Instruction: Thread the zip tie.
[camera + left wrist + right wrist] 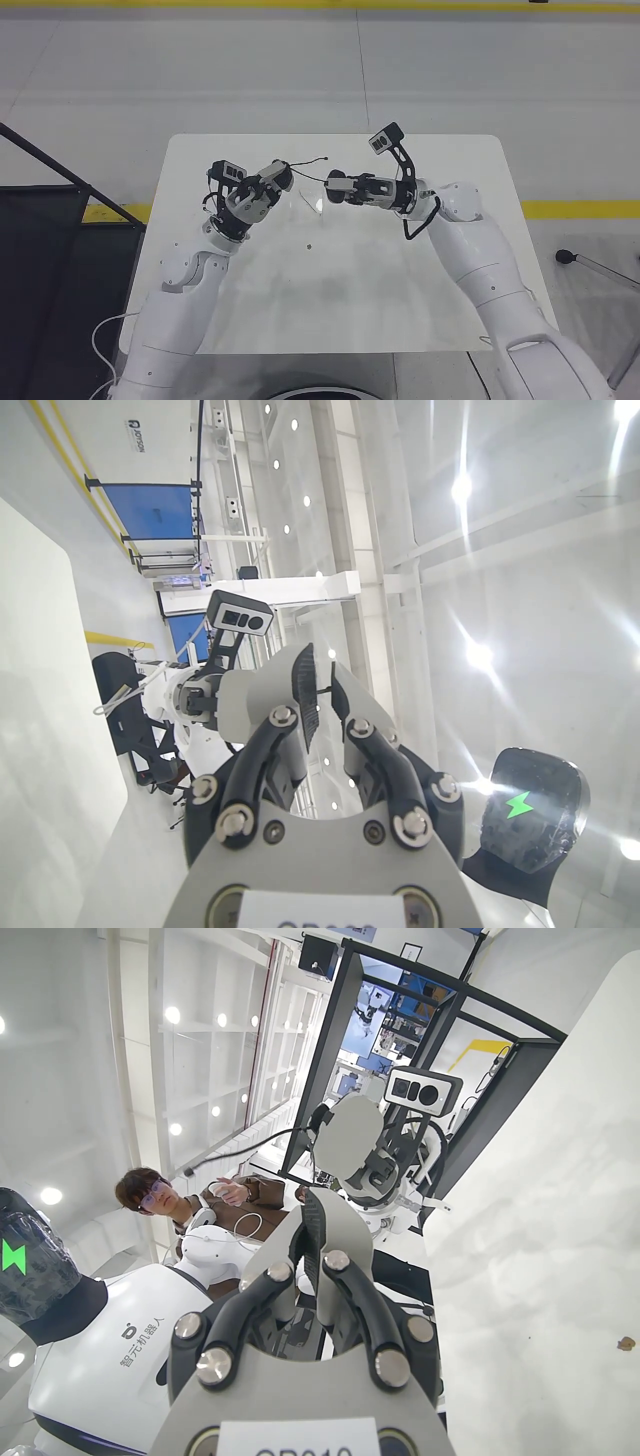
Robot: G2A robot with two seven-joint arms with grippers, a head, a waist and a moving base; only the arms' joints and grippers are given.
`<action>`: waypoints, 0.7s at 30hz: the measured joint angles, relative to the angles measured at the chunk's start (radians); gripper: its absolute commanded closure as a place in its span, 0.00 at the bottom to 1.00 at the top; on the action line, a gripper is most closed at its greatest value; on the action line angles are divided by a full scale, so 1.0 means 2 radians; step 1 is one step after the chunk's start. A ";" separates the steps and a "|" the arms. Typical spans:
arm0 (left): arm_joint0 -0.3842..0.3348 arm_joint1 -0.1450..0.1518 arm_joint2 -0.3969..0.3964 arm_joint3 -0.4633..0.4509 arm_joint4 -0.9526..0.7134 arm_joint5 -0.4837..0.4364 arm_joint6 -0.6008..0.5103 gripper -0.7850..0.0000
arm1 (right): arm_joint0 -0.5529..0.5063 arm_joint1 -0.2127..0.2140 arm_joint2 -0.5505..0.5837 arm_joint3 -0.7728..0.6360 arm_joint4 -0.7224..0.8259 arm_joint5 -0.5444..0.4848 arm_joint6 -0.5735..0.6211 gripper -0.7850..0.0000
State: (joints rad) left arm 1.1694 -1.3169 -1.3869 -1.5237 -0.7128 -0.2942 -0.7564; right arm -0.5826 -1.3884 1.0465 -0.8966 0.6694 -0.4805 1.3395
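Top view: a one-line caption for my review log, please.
Above a white table, the right pincer holds a thin black zip tie while the left pincer faces it closely.

White arms (190,270); black linkages (250,760); silver screws (282,715).

SITE: robot lab in an industrial hall | BEYOND left gripper (320,687): high ceiling, lamp rows (462,487), blue partition panels (150,512) | BEYOND right gripper (312,1215): black frame (317,1068), screens (372,1013), white shelving (210,1043) | BELOW both: white table (350,290), grey floor (200,70), yellow line (580,208)
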 measured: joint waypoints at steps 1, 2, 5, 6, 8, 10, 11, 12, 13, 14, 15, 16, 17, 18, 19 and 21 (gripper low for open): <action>0.000 0.000 0.001 0.000 0.000 0.000 0.000 0.95 | 0.000 0.000 0.000 0.000 0.000 0.000 0.000 1.00; 0.000 0.000 0.001 -0.001 0.000 0.000 0.000 1.00 | 0.000 0.000 0.000 0.000 0.000 0.000 0.000 1.00; 0.000 0.000 0.002 -0.001 0.000 0.000 -0.001 1.00 | 0.000 0.000 0.000 0.000 0.000 0.000 0.000 1.00; 0.000 0.000 0.002 -0.001 0.000 -0.001 -0.001 1.00 | -0.001 0.000 0.000 -0.001 -0.001 -0.001 -0.001 1.00; 0.001 0.001 0.002 -0.001 -0.001 -0.002 -0.001 1.00 | -0.001 0.001 0.001 -0.002 0.000 -0.002 -0.002 1.00; 0.002 0.001 0.001 -0.001 0.000 -0.004 0.000 1.00 | -0.002 0.002 0.005 -0.003 0.001 -0.004 -0.004 1.00; 0.003 0.001 0.000 -0.002 0.001 -0.006 0.001 1.00 | -0.002 0.003 0.008 -0.005 0.001 -0.006 -0.006 1.00; 0.003 0.001 -0.001 -0.002 0.002 -0.007 0.002 1.00 | -0.003 0.004 0.011 -0.007 0.001 -0.006 -0.006 1.00; 0.004 0.001 -0.001 -0.002 0.003 -0.007 0.002 1.00 | -0.004 0.005 0.014 -0.009 0.001 -0.007 -0.007 1.00; 0.005 0.002 -0.002 -0.002 0.004 -0.008 0.003 1.00 | -0.005 0.007 0.018 -0.012 0.002 -0.007 -0.007 1.00; 0.005 0.002 -0.003 -0.002 0.004 -0.008 0.003 1.00 | -0.007 0.008 0.021 -0.015 0.003 -0.007 -0.007 1.00; 0.006 0.002 -0.004 -0.002 0.004 -0.008 0.004 1.00 | -0.008 0.009 0.024 -0.019 0.003 -0.007 -0.007 1.00; 0.007 0.002 -0.005 -0.003 0.003 -0.009 0.004 1.00 | -0.011 0.011 0.029 -0.024 0.004 -0.007 -0.007 1.00; 0.008 0.003 -0.005 -0.003 0.003 -0.009 0.004 1.00 | -0.013 0.012 0.032 -0.027 0.004 -0.006 -0.006 1.00; 0.008 0.003 -0.006 -0.003 0.003 -0.010 0.003 1.00 | -0.015 0.013 0.035 -0.032 0.005 -0.006 -0.006 1.00; 0.010 0.003 -0.007 -0.004 0.002 -0.010 0.003 1.00 | -0.020 0.016 0.042 -0.042 0.007 -0.007 -0.007 1.00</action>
State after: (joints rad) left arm 1.1895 -1.3108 -1.4006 -1.5322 -0.7087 -0.3149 -0.7504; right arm -0.6231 -1.3574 1.1305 -0.9797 0.6837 -0.4945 1.3256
